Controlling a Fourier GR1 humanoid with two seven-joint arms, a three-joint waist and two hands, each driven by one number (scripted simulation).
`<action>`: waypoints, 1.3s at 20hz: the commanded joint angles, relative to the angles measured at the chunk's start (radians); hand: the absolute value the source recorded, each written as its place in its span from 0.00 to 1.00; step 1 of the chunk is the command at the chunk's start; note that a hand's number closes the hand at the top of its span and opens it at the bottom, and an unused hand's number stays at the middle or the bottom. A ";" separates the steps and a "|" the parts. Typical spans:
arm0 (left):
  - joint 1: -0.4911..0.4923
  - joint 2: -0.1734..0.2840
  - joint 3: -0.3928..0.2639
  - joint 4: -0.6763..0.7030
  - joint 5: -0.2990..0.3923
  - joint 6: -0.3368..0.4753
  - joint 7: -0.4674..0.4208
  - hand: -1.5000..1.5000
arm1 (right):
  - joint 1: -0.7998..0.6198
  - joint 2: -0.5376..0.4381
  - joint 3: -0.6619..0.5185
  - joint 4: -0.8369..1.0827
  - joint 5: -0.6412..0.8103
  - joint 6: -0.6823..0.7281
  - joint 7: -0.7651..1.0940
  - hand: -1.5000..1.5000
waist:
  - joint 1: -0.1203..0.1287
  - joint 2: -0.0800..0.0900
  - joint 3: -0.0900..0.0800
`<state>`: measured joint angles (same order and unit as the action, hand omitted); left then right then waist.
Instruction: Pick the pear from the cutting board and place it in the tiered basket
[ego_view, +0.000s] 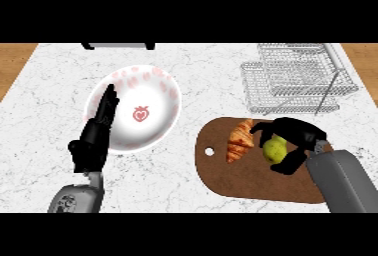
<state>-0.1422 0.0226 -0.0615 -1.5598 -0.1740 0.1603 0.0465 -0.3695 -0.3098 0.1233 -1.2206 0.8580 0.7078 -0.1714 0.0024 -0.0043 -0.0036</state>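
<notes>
White marbled counter top (221, 65) with wooden strips (15, 65) at both sides, grey appliance (118, 45) at far edge.

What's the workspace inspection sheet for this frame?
Surface: white marbled counter, wood at both sides.
Job's things: pear on the cutting board, right hand curled round it; wire tiered basket behind the board, nothing seen in it.
Clutter: croissant on the board beside the pear; plate with a strawberry mark.
Hands: right hand still open around pear; left hand open, fingers straight, over the plate.
Cables: nothing seen.
Surroundings: dark object at the far edge, cropped.
</notes>
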 joint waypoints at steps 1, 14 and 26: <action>-0.011 -0.021 -0.055 0.058 -0.022 0.046 -0.042 0.50 | 0.040 -0.009 0.066 -0.049 0.069 -0.105 -0.067 1.00 | -0.005 0.005 0.004; 0.038 0.025 0.005 -0.019 0.006 -0.009 -0.002 0.50 | 0.020 0.168 0.119 -0.085 0.442 -0.311 0.581 1.00 | -0.011 -0.005 0.000; 0.002 0.010 0.015 -0.015 0.025 -0.012 0.022 0.50 | -0.092 0.236 0.085 -0.553 0.529 -0.063 0.893 1.00 | -0.010 -0.001 0.003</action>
<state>-0.1402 0.0348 -0.0454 -1.5561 -0.1588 0.1555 0.0454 -0.4048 -0.0695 0.2493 -1.6400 1.3807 0.5658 0.6632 -0.0104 -0.0061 -0.0016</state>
